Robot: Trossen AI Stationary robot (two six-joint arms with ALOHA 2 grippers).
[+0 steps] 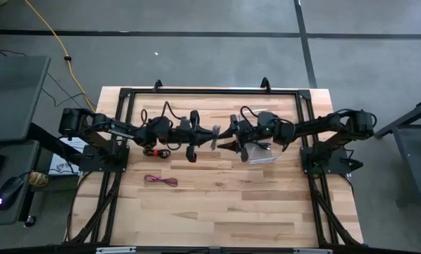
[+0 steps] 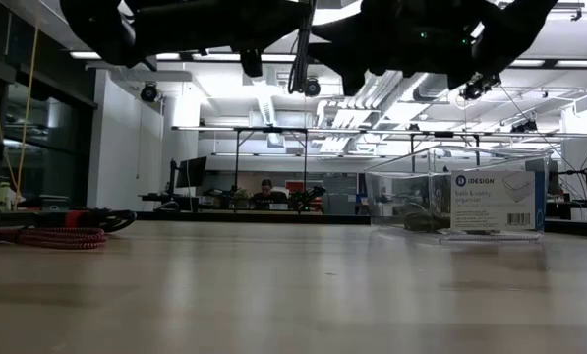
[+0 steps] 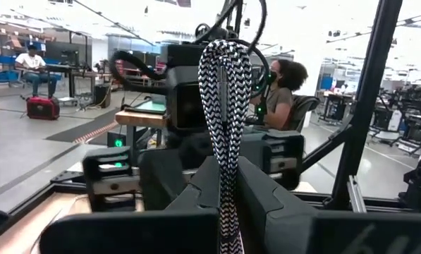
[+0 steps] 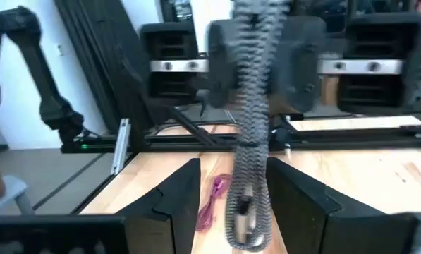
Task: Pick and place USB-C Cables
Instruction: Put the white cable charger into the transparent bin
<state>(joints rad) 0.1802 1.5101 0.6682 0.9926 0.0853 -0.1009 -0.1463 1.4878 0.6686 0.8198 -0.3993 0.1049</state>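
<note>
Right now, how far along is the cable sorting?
Nothing looks finished: no cable can be made out in the clear plastic box. In hand: the left end effector is shut on the grey braided cable, held up facing the right end effector. Left: the magenta-red cable and the black-and-red cable still lie on the table.

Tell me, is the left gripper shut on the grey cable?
Shut: the left gripper clamps the grey cable between its fingers, held above the table.

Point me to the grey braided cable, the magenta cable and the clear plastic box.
grey braided cable (image 3: 224, 106): left wrist view, on the upper braided loop above the shut left hand.
magenta cable (image 1: 161, 180): high view, on the middle of the small bundle lying on the table.
clear plastic box (image 2: 411, 192): low view, on its clear front wall.
</note>
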